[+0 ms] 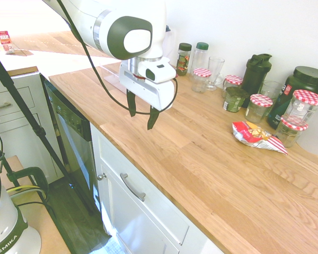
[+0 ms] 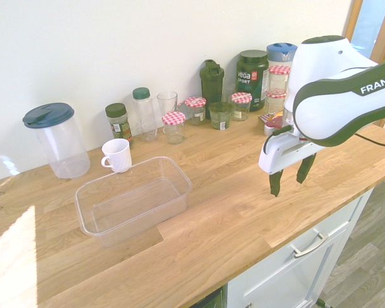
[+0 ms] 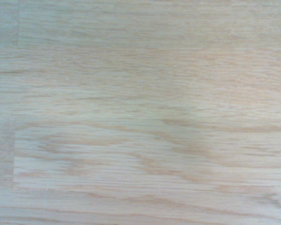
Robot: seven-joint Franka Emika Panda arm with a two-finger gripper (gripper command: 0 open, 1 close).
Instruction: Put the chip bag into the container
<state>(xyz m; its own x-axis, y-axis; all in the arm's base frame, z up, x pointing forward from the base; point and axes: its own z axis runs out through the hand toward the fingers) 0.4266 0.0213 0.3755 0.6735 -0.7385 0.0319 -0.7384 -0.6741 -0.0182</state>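
Our chip bag (image 1: 258, 137) lies on the desk (image 1: 201, 174), close in front of the glass jars with the checked lids (image 1: 293, 124). It is not in the clear tub (image 2: 133, 199) yet. That tub sits near the white mug (image 2: 117, 155), on the far side of our claw (image 1: 142, 119) from the bag.

So we think our job now is to go and get the bag. We should move over it while we are still up high, then come straight down so we don't bump the jars. The bag looks crinkly and soft, so it may slip or squash. We should pinch it across its puffy middle, not just by a thin end, and squeeze only enough to keep it. Then we should lift it well up before we turn to the tub.

Our claw is wide open. It has nothing in it, and its two tips hang above the desk, touching nothing.
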